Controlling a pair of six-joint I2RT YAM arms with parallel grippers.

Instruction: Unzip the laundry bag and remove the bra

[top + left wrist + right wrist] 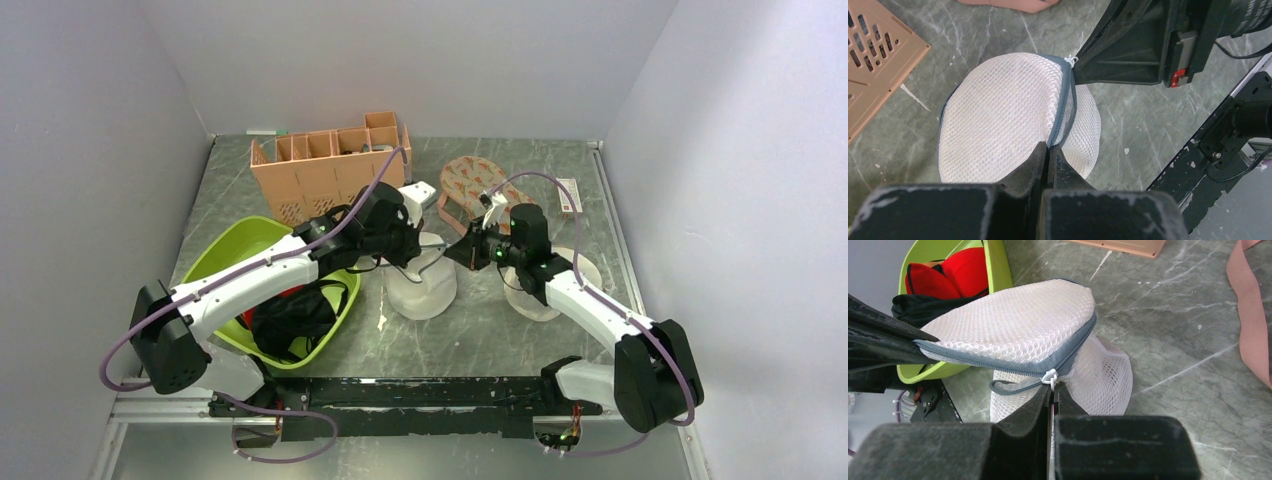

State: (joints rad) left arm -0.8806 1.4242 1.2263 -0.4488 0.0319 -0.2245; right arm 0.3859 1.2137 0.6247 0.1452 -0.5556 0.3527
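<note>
The white mesh laundry bag [422,288] stands mid-table with its grey zip band [998,365] held up between my two grippers. My left gripper [1048,148] is shut on the zip rim at the bag's left side. My right gripper [1052,388] is shut on the white zip pull [1050,376] at the opposite side, and it also shows in the left wrist view [1077,66]. The stretch of zip between them looks open. The bra is hidden; I see only mesh.
A green basin [236,255] at the left holds a red garment [943,275] and a black garment [913,307]. A peach crate [330,170] stands at the back. A patterned pink item [475,185] lies behind the bag. Another pale mesh bag [590,268] sits under the right arm.
</note>
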